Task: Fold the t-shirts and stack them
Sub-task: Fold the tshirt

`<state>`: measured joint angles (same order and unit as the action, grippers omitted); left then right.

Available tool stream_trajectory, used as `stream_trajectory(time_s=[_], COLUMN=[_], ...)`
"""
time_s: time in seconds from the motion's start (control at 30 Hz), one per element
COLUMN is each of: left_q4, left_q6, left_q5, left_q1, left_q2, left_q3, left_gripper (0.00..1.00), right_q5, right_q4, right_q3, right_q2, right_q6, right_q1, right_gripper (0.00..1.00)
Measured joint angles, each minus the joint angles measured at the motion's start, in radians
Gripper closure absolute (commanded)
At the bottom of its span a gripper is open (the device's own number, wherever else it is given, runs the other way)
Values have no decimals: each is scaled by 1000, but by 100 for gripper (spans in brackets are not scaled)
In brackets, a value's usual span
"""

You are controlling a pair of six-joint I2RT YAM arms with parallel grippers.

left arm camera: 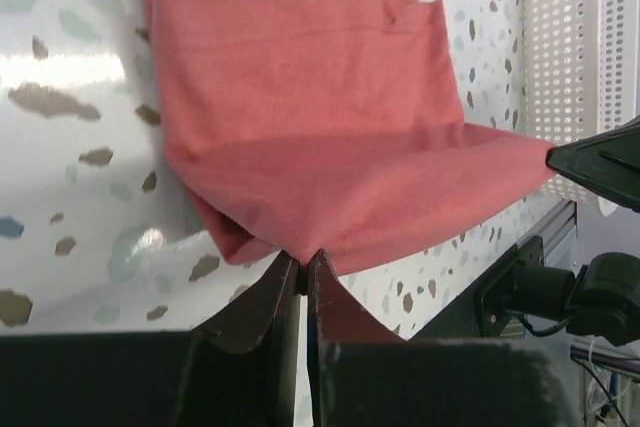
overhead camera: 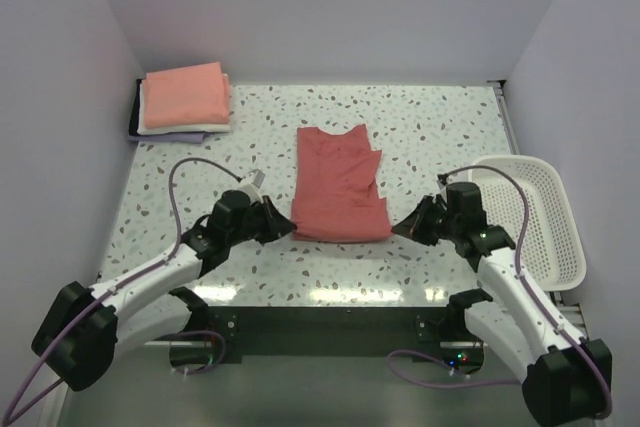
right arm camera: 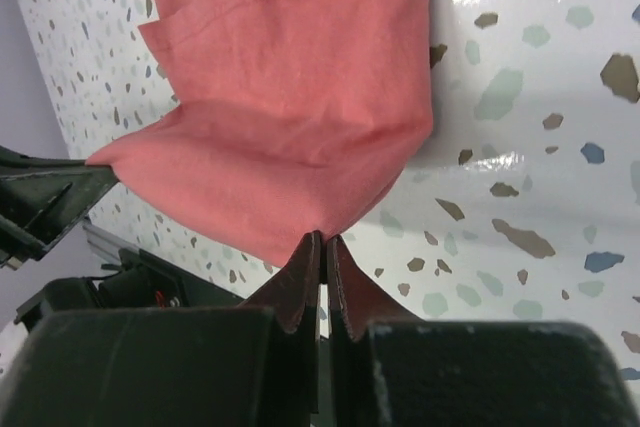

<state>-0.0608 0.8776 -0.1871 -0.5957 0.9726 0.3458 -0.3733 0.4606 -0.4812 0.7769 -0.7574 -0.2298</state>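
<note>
Limp and light, the dusty-red t-shirt (overhead camera: 340, 187) is best held as now: left gripper (left arm camera: 303, 267) and right gripper (right arm camera: 322, 242) pinched closed on its 2 near-edge corners.

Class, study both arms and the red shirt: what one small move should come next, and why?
Probably lift both corners together and carry the near hem toward the collar. The left fingers and the right fingers are each shut on a near corner of the dusty-red t-shirt, which lies long and narrow, not yet folded in half.
</note>
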Motion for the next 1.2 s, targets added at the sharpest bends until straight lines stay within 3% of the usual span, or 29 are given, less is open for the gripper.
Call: stream_trajectory(time_s=[0.37, 0.9, 1.2], left_q4=[47, 78, -37], left_q6=[-73, -108, -80], left_q5=[-2, -110, -242], left_q1=[74, 301, 376], left_q2=[302, 923, 1257], left_q3=[372, 966, 1249], left_gripper=[100, 100, 100], right_q5=[43, 37, 0], right_q4=[-42, -165, -270], right_q3=[-300, -1013, -1247], right_q2=[380, 1151, 1428], right_q6=[21, 8, -37], right_q1=[2, 48, 91], right_gripper=[100, 100, 100])
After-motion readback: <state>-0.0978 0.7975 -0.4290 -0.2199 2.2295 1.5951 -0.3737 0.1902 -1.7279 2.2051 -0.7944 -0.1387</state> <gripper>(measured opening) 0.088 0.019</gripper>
